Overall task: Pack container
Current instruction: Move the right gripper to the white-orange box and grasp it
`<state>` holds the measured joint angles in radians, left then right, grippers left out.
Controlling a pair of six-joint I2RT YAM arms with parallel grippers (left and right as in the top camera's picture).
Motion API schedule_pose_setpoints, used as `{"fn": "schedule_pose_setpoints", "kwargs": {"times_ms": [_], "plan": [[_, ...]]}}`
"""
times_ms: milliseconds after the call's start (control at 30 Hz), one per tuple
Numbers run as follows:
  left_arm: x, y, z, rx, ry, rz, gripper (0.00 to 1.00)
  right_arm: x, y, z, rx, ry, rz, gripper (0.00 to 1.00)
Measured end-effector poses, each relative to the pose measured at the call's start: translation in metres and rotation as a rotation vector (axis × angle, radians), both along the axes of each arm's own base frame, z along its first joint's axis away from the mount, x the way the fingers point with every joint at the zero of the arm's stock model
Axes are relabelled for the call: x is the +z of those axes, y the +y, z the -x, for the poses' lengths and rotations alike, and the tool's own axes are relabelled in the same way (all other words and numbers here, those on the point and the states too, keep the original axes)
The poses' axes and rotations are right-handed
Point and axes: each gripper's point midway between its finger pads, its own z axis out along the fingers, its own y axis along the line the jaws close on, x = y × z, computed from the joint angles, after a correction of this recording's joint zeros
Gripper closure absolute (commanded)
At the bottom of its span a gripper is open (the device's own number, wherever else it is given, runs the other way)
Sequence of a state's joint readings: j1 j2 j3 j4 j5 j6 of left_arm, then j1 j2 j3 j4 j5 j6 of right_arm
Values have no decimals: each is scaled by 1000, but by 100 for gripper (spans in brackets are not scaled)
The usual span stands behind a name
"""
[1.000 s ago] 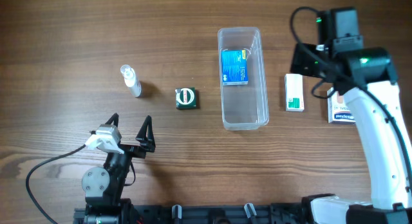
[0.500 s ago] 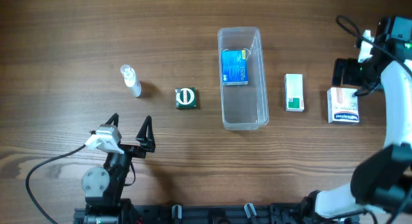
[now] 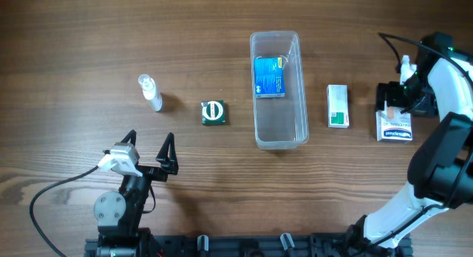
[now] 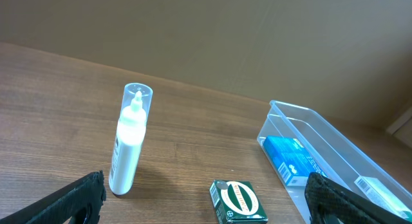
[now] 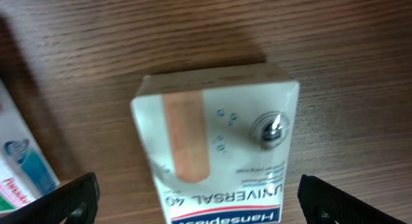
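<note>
The clear plastic container (image 3: 278, 87) lies in the table's middle with a blue box (image 3: 269, 76) inside its far half; it also shows in the left wrist view (image 4: 335, 153). My right gripper (image 3: 394, 108) is open and hovers right over a white plaster box (image 3: 394, 128) at the right; the wrist view shows that box (image 5: 219, 147) between the two fingertips, untouched. A green-and-white box (image 3: 338, 106) lies between container and plaster box. My left gripper (image 3: 148, 150) is open and empty at the front left, facing a dark green box (image 3: 213, 113) and a small white bottle (image 3: 151, 93).
The bottle (image 4: 129, 140) and the dark green box (image 4: 239, 201) stand in front of the left gripper's fingers. The left arm's base and cable lie at the table's front left edge. The right arm reaches in from the right edge.
My right arm swung from beside the container out to the right, then settled low over the white plaster box. The left arm and all objects stayed still.
</note>
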<state>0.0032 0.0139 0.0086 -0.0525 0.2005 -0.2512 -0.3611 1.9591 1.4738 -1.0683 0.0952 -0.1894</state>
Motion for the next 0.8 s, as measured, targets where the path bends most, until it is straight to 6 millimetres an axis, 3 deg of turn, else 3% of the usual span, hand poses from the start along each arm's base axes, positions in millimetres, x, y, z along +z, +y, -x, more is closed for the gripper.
{"fn": "schedule_pose_setpoints", "kwargs": {"times_ms": [200,367,533,800], "plan": [[0,0,0,0,0,0,0,-11,-20,5,-51,-1,-20,0],[0,0,0,0,0,0,0,-13,-11,-2,4,-35,-79,0],[0,0,0,0,0,0,0,-32,-5,5,10,-29,-98,0],[0,0,0,0,0,0,0,-33,-7,0,-20,-52,-86,0]]}}
